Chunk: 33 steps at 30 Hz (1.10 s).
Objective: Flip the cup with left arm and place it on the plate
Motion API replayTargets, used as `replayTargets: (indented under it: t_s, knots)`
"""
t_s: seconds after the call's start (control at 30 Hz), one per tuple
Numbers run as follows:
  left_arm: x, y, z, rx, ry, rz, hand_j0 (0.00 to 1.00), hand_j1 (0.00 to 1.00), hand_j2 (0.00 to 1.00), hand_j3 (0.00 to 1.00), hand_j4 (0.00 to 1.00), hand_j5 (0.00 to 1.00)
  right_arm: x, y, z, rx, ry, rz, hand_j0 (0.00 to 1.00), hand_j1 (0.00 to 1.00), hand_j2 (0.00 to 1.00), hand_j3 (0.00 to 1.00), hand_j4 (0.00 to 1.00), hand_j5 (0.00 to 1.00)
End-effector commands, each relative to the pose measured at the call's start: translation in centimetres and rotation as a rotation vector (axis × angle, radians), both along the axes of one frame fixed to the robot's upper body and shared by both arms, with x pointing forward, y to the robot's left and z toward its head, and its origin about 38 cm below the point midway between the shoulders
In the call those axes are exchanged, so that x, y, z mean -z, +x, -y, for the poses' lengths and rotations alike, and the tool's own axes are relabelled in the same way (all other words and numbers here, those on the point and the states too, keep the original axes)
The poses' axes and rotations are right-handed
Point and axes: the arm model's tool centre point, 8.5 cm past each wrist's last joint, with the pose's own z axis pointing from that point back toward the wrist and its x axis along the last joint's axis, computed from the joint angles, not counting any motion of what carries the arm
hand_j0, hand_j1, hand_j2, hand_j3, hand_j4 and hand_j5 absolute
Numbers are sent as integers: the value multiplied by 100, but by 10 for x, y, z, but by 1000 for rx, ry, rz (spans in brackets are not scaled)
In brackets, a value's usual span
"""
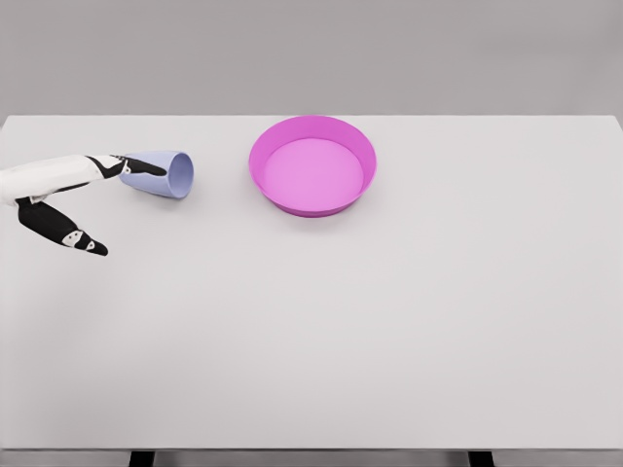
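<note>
From the head camera we are looking down on a white worktop (321, 331) that is filling most of the picture, with a grey wall running behind its far edge. Our left hand (73, 195) is reaching in from the left edge, its white forearm lying low over the surface and its black-and-white fingers (68, 232) pointing toward the right. One finger is stretching along the top of the cup (161, 174), touching or nearly touching its closed end, while the other fingers are spreading out below and toward us, apart from the cup and resting close to the worktop. We are seeing the hand wide and loose, not wrapped around anything; the cup is sitting free at its fingertips. The cup is pale lavender-blue and is lying on its side in the far left part of the worktop, with its open mouth facing right toward the plate (311, 131) and its base pointing back at our hand. The plate is a bright pink, round dish with a raised rim, standing flat in the far middle of the worktop, a little right of the cup and clearly apart from it, with bare white surface showing between them. Nothing is lying inside the plate. Two dark table legs are peeking out along the bottom edge of the picture, under the near edge of the worktop.
</note>
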Motion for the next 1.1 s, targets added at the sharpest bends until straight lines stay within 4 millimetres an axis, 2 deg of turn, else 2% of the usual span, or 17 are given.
replayTargets:
  t_s: [0.0,0.07,0.13,0.17,0.23,0.33,0.4,0.43,0.5,0.6,0.63,0.8,0.83,0.93,1.0,1.03,1.07]
  knots:
    - [0,0,0,-6,-23,-12,100,100,100,100,100,100,0,-1,0,0,3,-1,100,100,100,100,100,100]
    - [8,8,3,-17,-43,-19,100,100,100,100,100,100,0,-1,0,4,2,-3,100,100,100,100,100,100]
    - [17,35,3,-70,-75,-11,100,100,100,100,100,100,0,1,0,3,1,4,100,100,100,100,100,100]
    - [13,41,2,-83,-81,-1,100,100,100,100,100,100,0,-1,0,0,2,-1,100,100,100,100,100,100]
    - [11,45,-6,-107,-77,3,100,100,100,100,100,100,0,0,0,2,2,-1,100,100,100,100,100,100]
    - [20,55,-1,-120,-83,-2,100,100,100,100,100,100,0,0,0,4,2,-1,100,100,100,100,100,100]
    - [21,62,6,-110,-65,0,100,100,100,100,100,100,0,0,0,2,0,-1,100,100,100,100,100,100]
    - [28,67,17,-86,-40,-21,100,100,100,100,100,100,0,0,0,2,2,-1,100,100,100,100,100,100]
    - [36,72,26,-73,-20,-42,100,100,100,100,100,100,0,0,0,2,2,-1,100,100,100,100,100,100]
    - [52,71,14,-74,52,-106,100,100,100,100,100,100,0,0,0,4,2,-1,100,100,100,100,100,100]
    - [53,76,8,-95,61,-112,100,100,100,100,100,100,0,0,0,2,2,-1,100,100,100,100,100,100]
    - [41,94,6,-136,47,-83,100,100,100,100,100,100,0,0,0,2,0,-1,100,100,100,100,100,100]
    - [49,105,11,-158,44,-98,100,100,100,100,100,100,0,0,0,2,0,-1,100,100,100,100,100,100]
    - [71,119,10,-217,91,-128,100,100,100,100,100,100,0,0,0,2,2,-1,100,100,100,100,100,100]
    - [69,125,3,-246,110,-123,100,100,100,100,100,100,0,0,0,2,2,-1,100,100,100,100,100,100]
    - [75,128,10,-243,127,-128,100,100,100,100,100,100,0,0,0,4,2,-1,100,100,100,100,100,100]
    - [75,131,6,-265,134,-131,100,100,100,100,100,100,0,0,0,2,0,-1,100,100,100,100,100,100]
